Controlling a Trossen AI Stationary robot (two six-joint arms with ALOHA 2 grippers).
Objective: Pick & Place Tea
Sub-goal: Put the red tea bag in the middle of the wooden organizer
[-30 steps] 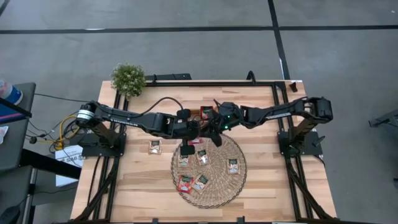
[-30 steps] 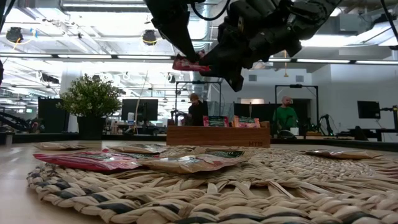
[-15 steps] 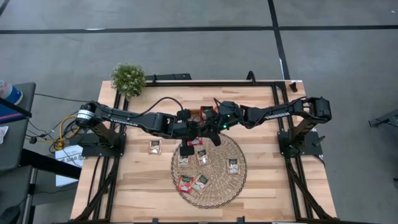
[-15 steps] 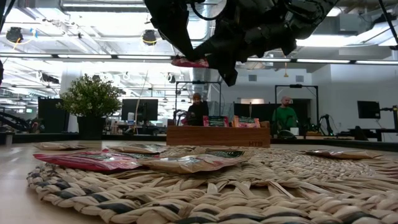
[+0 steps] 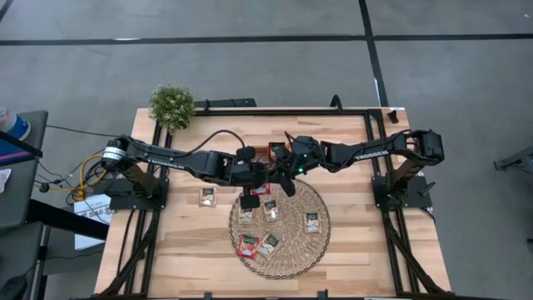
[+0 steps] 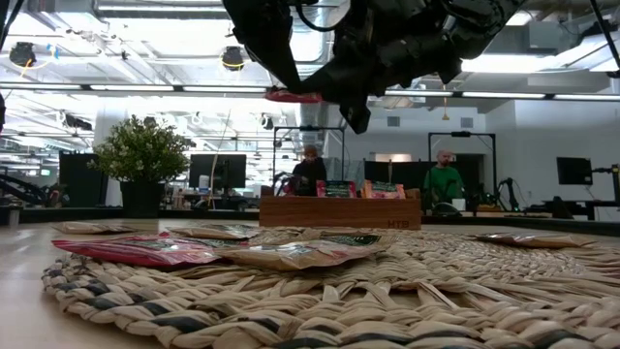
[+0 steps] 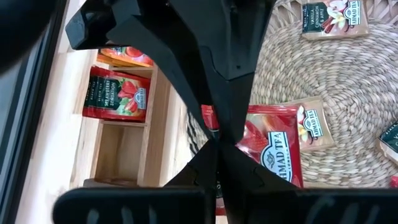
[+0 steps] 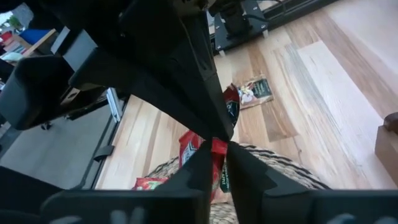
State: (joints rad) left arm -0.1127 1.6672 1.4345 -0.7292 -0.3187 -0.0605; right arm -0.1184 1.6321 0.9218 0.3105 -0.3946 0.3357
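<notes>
The left gripper is pinching a red-orange flat square tea sachet high above the far edge of the large round woven wicker mat, and the right gripper has its own dark fingertips meeting on the same sachet from the other side; from the low view the packet hangs level between the two, well clear of the table, so I take this for a hand-over, one arm passing the tea across; whether the right pair is truly gripping or only touching I cannot say for sure, though its tips look pressed onto the red edge; just beyond them sits the small brown three-compartment wooden tray, with sachets already standing in two slots and at least one empty, which looks like the place the tea is bound for; the other sachets lie flat on the mat, and one pale beige sachet lies off it on the pale wooden table; a small green potted plant stands at the far left corner, out of the way.
</notes>
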